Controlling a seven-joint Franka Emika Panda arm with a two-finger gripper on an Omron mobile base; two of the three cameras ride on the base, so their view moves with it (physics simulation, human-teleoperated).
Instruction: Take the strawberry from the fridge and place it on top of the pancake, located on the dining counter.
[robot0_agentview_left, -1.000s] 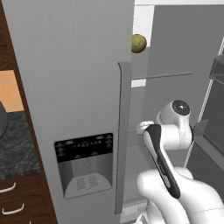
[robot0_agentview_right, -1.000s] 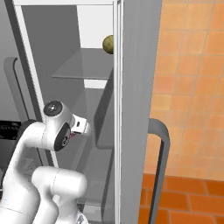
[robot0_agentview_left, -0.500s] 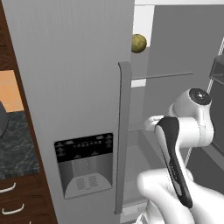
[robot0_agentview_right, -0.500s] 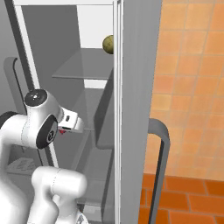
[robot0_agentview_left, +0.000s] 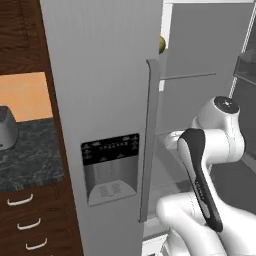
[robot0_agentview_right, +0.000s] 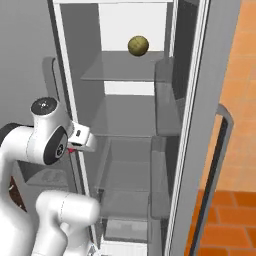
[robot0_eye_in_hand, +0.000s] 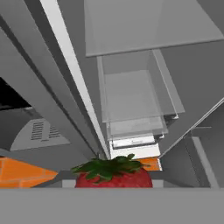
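Note:
The strawberry (robot0_eye_in_hand: 114, 176), bright red with a green leafy cap, sits at the bottom of the hand view, and my gripper is shut on it. In the right base view my gripper (robot0_agentview_right: 75, 146) hangs just outside the left edge of the open fridge (robot0_agentview_right: 131, 120) compartment, with a speck of red under the hand. The fridge's closed door (robot0_agentview_left: 100, 100) carries a black dispenser panel and a long handle. The pancake and the dining counter are out of view.
A yellow-green round fruit (robot0_agentview_right: 138, 45) rests on the upper fridge shelf. The open fridge door (robot0_agentview_right: 220, 145), with its handle, stands to the right. A dark speckled counter (robot0_agentview_left: 27, 157) holds a toaster (robot0_agentview_left: 6, 127) at the left. Glass shelves and bins lie below.
The arm has pulled back out of the fridge compartment, with the strawberry still gripped. Both base views have shifted, and the right base view now looks more squarely into the fridge.

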